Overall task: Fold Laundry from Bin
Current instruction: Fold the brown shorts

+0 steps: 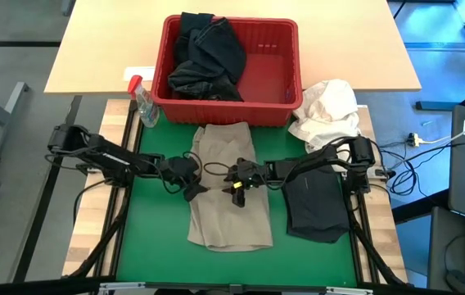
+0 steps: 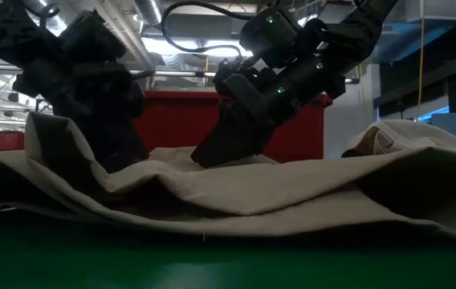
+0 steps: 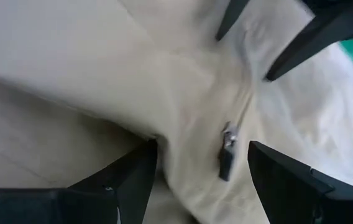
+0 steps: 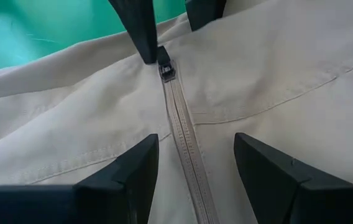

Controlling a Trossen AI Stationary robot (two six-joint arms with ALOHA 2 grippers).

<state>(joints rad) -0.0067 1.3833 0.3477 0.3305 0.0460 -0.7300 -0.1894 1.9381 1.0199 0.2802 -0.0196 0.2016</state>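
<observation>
Here the khaki garment (image 1: pixel 228 184) lies flat on the green bench (image 1: pixel 155 246), near the red bin (image 1: pixel 286 98). Left gripper (image 1: pixel 190 190) and right gripper (image 1: pixel 237 195) hover released over its zipper (image 4: pixel 183 134). Soft, limp cloth: pinch hems, not the slippery zip.

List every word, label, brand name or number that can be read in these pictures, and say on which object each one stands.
None can be read.
The khaki-beige garment, its zipper and the red bin bear no visible print.
The spray bottle shows no label that can be made out.
</observation>
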